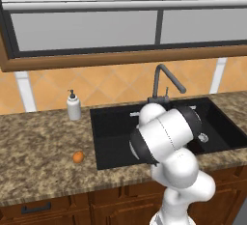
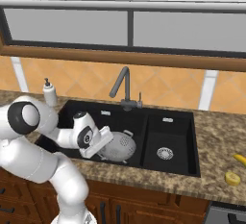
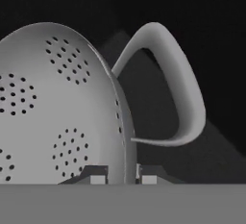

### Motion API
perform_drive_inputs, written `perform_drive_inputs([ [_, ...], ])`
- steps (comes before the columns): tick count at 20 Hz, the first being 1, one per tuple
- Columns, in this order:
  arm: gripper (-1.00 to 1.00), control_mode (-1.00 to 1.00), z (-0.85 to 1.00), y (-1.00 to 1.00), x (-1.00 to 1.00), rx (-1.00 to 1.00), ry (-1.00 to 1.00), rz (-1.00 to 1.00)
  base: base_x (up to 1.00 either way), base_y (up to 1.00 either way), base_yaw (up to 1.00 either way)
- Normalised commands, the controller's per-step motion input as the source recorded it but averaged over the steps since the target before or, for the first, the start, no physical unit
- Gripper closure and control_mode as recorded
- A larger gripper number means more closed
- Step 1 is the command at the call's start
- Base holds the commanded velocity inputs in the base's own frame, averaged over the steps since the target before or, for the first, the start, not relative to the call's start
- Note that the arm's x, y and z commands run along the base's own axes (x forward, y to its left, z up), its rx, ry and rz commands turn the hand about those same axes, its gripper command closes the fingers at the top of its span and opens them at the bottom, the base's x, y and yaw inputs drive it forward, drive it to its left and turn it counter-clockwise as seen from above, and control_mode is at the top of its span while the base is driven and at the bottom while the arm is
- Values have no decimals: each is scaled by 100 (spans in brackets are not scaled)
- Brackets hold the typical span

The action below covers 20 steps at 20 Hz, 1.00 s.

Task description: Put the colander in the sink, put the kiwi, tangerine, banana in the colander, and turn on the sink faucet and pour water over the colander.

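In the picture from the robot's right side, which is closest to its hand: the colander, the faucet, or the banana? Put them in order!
From the gripper:
1. The colander, gripped at its rim, in the sink's large basin.
2. The sink faucet, behind the basins.
3. The banana, far right on the counter.

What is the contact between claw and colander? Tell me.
Touching. In the hand view the claw has its two fingertips on either side of the colander rim, shut on it.
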Motion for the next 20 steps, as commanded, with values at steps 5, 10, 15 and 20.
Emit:
perform_drive_inputs([
  [5,100,-100,0,25,49,-4,0,-33,0,0,0],
  [10,100,-100,-11,30,32,0,0,-30,0,0,0],
  [15,-100,-100,-21,38,21,0,-1,-26,0,0,0],
  [20,-100,-100,-9,36,25,0,-1,-26,0,0,0],
])
